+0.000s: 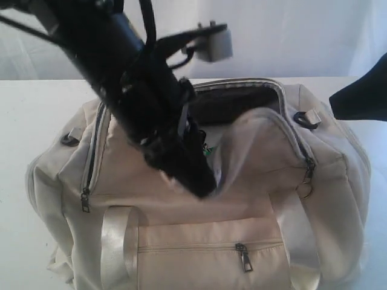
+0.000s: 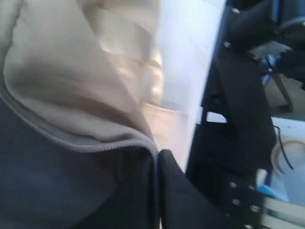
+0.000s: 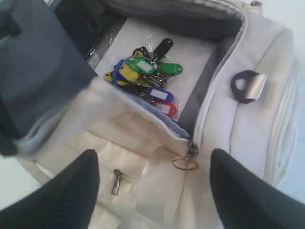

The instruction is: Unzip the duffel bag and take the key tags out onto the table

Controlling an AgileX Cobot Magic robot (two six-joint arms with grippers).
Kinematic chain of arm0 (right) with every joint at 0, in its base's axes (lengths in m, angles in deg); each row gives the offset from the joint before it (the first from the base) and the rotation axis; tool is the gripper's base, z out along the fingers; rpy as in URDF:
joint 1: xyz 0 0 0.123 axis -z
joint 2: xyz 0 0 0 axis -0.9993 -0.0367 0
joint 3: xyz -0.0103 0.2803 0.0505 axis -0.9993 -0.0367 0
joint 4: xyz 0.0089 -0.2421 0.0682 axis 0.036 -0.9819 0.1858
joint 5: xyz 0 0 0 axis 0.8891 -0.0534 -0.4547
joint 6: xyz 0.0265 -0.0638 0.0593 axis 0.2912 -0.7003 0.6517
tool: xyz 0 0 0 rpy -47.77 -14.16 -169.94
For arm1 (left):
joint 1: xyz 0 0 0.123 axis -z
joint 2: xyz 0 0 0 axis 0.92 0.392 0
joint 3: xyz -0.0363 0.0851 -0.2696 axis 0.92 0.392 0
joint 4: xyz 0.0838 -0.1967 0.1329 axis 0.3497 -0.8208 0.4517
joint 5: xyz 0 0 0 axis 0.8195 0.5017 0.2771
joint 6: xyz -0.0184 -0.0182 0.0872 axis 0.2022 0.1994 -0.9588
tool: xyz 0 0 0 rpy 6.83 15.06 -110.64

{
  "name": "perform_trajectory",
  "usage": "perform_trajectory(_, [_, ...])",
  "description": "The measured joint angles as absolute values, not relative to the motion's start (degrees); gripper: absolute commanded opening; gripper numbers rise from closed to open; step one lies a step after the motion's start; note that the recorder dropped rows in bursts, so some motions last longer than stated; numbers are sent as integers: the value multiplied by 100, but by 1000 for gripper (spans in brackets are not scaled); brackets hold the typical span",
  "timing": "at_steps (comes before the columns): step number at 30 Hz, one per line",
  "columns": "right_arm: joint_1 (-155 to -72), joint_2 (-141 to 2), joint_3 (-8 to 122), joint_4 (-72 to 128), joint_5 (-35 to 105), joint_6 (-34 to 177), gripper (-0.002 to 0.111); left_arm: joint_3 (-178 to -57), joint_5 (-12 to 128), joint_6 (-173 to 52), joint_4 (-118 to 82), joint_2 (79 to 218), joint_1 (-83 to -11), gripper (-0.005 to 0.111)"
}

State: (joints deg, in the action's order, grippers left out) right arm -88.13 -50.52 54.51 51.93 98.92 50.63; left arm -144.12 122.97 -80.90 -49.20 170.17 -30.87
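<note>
With the left gripper (image 1: 199,178) pinched shut on the flap (image 3: 119,109) of the bag (image 1: 54,181) and the right gripper (image 3: 153,157) spread wide and empty, apart from the key tags (image 3: 145,81) lying on the bag's floor, a slipping flap could fall over the tags, or the wide fingers (image 3: 248,191) could catch the zipper edge (image 3: 209,95)

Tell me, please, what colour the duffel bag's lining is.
Dark grey; the lining shows best in the right wrist view.

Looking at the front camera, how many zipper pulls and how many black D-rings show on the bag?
Zipper pulls: 3
Black D-rings: 2
Total on the bag: 5
</note>
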Motion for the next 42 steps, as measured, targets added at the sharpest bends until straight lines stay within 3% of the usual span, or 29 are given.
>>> perform_trajectory(11, [-8813, -5005, 5451, 5893, 10210, 5101, 62, -12228, 11620, -7332, -4975, 16009, -1683, 2])
perform_trajectory(14, [-8813, -5005, 5451, 5992, 10210, 5101, 62, -11968, 11368, -7223, -4975, 15958, -1645, 18])
perform_trajectory(19, [-8813, -5005, 5451, 6079, 10222, 5101, 62, -11747, 11264, -7160, -4986, 15965, -1622, 67])
perform_trajectory(21, [-8813, -5005, 5451, 6093, 10232, 5101, 62, -11734, 11264, -7123, -4986, 15965, -1622, 75])
perform_trajectory(30, [-8813, -5005, 5451, 6169, 10232, 5001, 62, -12381, 11860, -6987, -4846, 15831, -1622, 57])
perform_trajectory(33, [-8813, -5144, 5451, 6512, 10232, 4864, 59, -12883, 12032, -6493, -3950, 15438, -1622, 56])
perform_trajectory(37, [-9026, -5660, 5451, 7167, 10186, 4437, 40, -12826, 11807, -5476, -2350, 15095, -1622, 56])
perform_trajectory(42, [-9817, -6675, 5451, 7602, 9793, 3989, 11, -11911, 10881, -5144, -2072, 15084, -1622, 56])
